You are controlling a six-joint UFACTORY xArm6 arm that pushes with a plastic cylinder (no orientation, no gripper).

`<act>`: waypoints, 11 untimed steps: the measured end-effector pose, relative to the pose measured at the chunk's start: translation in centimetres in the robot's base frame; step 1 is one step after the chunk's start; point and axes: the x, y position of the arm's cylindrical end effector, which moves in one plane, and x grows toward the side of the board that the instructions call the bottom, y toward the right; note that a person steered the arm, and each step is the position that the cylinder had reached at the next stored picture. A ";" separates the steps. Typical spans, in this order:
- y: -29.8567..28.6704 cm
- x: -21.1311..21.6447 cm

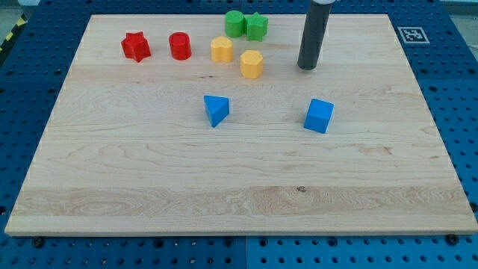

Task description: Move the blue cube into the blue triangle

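The blue cube [319, 116] lies right of the board's middle. The blue triangle [216, 110] lies to its left, well apart from it, near the board's middle. My tip [307, 67] stands above the blue cube in the view, a short gap away, touching no block. The rod runs up out of the view's top edge.
A red star [136, 46] and a red cylinder [180, 45] lie at the upper left. Two yellow blocks [221, 49] [252, 64] lie left of my tip. A green cylinder [234, 23] and a green star [256, 26] touch at the top. The wooden board [239, 187] rests on a blue pegboard.
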 end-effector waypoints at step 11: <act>-5.1 13.9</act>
